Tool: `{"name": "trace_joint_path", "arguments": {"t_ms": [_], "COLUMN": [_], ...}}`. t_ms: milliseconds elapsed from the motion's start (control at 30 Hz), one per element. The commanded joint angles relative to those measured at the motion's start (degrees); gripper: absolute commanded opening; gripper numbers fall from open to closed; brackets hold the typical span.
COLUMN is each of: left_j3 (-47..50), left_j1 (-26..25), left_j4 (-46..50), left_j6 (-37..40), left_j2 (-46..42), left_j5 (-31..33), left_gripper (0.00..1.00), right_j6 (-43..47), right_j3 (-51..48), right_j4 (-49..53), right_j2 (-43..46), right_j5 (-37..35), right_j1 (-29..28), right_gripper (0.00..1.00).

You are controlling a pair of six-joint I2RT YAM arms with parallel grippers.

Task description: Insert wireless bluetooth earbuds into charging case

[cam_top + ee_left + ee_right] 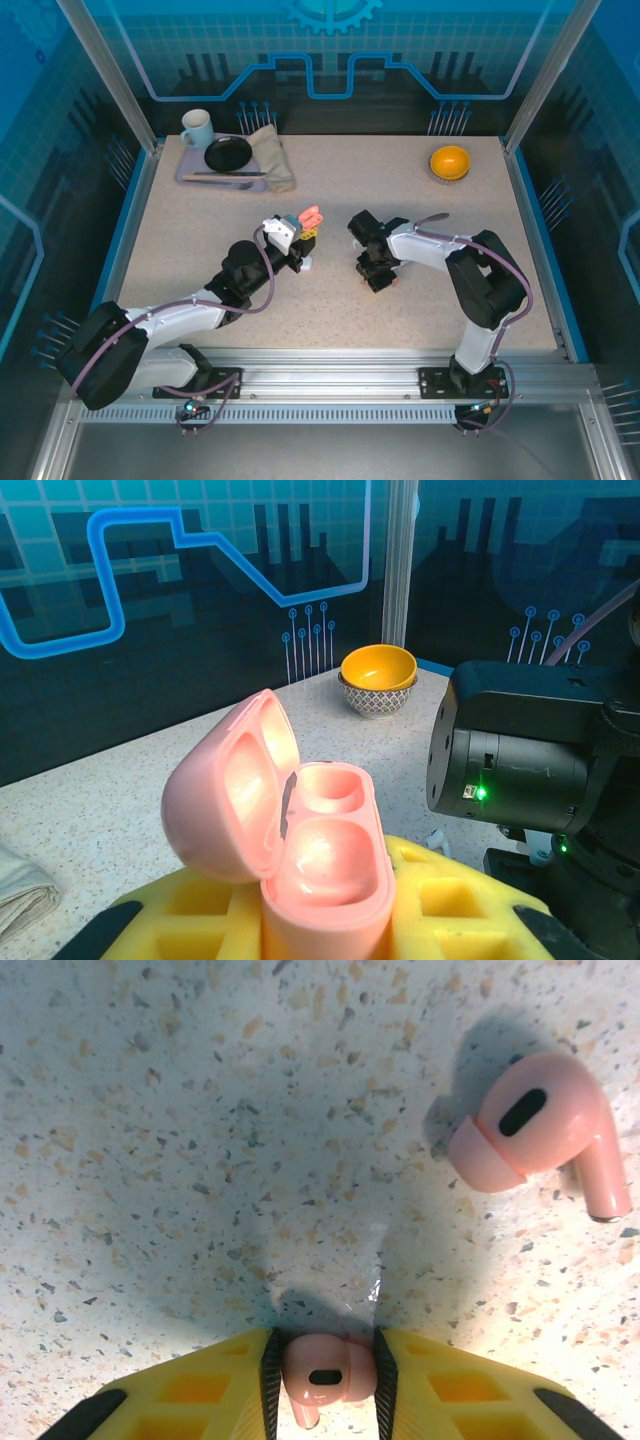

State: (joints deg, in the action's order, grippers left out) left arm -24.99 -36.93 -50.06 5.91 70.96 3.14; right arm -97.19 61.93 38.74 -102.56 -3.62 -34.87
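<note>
Salmon-pink earbud is pinched in the narrowly closed right tool, down at the bench. The open pink charging case, clamped in the shut left tool, lies at ten o'clock from it.

Black-jointed white arms, purple cables, yellow fingers

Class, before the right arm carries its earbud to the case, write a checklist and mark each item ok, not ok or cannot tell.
1. Lid of the salmon-pink plastic charging case open: ok.
2. Case clamped between the yellow left fingers: ok.
3. Both case wells empty: ok.
4. Small pink earbud pinched between the right fingers: ok.
5. That earbud lifted off the speckled table: cannot tell.
6. Second pink earbud lying apart from the fingers: ok.
</note>
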Motion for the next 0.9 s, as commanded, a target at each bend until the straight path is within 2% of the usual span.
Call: {"name": "trace_joint_path", "arguments": {"t_ms": [0,467,867], "left_j3": [-0.76,-0.93,-1.55], "left_j1": [-0.34,-0.31,-0.25], "left_j4": [-2.67,-0.92,0.83], "left_j6": [-0.76,-0.7,-0.82], "left_j2": [-0.11,-1.16,-1.6], "left_j5": [-0.9,0.4,1.43], "left_gripper": [0.0,0.0,0.0], "right_j6": [1.12,22.65,41.32], "right_j3": [-0.68,3.73,0.3], "right_j4": [-0.42,0.76,-11.02], "right_j2": [-0.21,1.74,12.21], "right_j5": [-0.89,-7.04,-15.4], "right_j1": [-0.09,-0.2,-0.27], "right_gripper": [0.31,0.26,0.26]}}
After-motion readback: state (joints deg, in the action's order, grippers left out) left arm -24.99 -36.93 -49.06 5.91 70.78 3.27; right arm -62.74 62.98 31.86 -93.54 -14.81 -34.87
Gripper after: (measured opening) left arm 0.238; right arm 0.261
